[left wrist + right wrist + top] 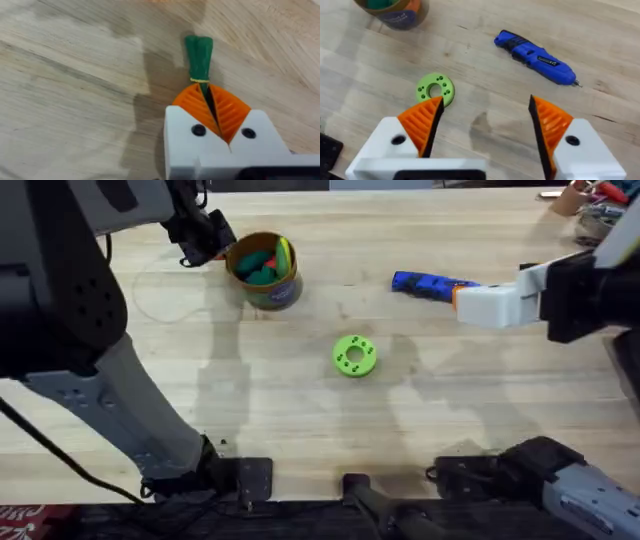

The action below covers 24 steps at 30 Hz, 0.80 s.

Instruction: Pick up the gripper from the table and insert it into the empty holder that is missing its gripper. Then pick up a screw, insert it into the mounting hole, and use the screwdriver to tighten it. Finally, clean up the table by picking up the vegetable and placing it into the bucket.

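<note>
L gripper (218,112) pinches a green stem (199,55) beside the bucket (265,272); release only w/ it over the rim. R gripper (485,120) wide, above worktop (300,420) nr screwdriver (430,284).

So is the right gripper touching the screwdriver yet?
Apart. The right wrist view shows the right gripper open above bare table, with the blue screwdriver lying well beyond its orange fingertips.

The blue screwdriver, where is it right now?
In the overhead view, the screwdriver lies on the table right of centre, beyond the green disc, beside the right gripper.
</note>
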Tool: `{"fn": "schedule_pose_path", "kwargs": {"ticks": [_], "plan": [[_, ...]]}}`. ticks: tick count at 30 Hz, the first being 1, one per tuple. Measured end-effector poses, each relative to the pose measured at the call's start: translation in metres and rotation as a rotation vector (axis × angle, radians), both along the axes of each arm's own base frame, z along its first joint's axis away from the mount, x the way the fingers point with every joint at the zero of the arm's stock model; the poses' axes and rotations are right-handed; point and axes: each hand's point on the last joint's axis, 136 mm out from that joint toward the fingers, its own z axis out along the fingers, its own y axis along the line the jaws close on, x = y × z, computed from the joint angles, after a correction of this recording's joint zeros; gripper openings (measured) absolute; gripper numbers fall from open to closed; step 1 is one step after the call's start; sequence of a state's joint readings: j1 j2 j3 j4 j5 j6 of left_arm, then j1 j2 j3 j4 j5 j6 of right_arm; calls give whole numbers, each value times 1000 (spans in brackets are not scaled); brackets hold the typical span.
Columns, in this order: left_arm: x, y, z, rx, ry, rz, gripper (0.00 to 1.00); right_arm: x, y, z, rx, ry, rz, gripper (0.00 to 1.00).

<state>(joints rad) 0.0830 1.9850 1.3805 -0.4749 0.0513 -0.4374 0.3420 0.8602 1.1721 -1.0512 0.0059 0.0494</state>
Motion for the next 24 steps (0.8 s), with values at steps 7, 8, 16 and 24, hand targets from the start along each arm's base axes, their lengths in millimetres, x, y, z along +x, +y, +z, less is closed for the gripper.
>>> {"fn": "schedule_pose_path", "kwargs": {"ticks": [7, 8, 16, 24], "plan": [[-2, 0, 1, 0, 9, 1, 12, 3, 1, -4, -7, 19, 0, 980], [-6, 0, 2, 2, 20, 2, 12, 3, 1, -4, -7, 19, 0, 980], [-57, 7, 61, 44, 73, 24, 10, 5, 2, -2, -3, 9, 0, 980], [-119, -6, 164, 68, -55, -1, 10, 8, 3, 9, 17, -47, 0, 980]]}}
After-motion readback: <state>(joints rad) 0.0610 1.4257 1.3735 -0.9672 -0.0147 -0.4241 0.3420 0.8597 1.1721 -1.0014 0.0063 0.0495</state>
